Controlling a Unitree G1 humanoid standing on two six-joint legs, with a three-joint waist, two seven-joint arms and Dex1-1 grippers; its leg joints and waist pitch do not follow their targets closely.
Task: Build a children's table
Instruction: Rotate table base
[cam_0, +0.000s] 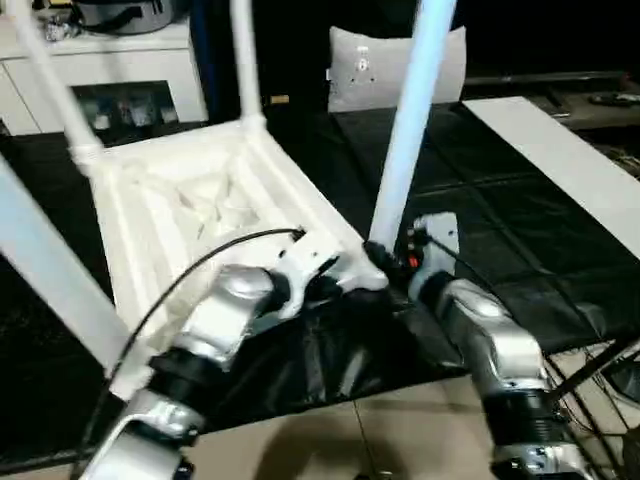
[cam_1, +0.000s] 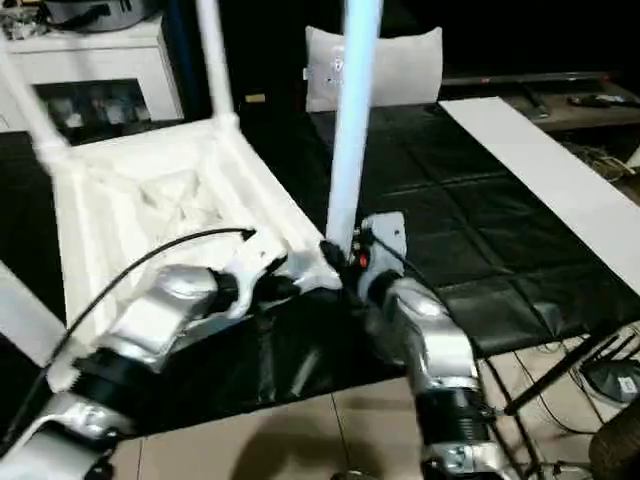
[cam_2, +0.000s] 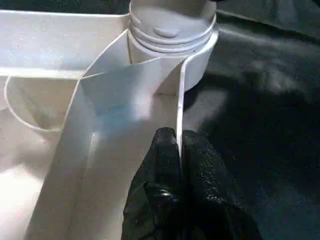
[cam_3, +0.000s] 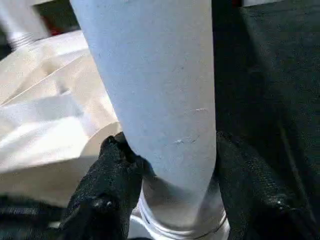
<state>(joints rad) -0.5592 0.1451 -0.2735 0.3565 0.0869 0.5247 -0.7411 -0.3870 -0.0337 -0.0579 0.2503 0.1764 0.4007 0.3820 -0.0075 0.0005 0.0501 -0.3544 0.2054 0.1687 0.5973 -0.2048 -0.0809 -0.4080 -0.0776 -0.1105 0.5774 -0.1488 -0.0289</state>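
Head view: black mat (cam_0: 520, 200), tiled floor (cam_0: 380, 430).

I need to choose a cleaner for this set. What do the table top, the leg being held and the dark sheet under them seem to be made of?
Table top: apparently moulded plastic, white and smooth, with thin ribs. Leg: likely the same plastic, a matte tube with faint scuffs. Dark sheet: probably vinyl or leatherette, black, glossy, creased.

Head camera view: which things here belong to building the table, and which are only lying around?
Job:
- table top, upside down
- leg in the near corner socket, right gripper closed on it
- left gripper, pinching a rib of the top

Lying about:
- cushion
- white cabinet
- white board
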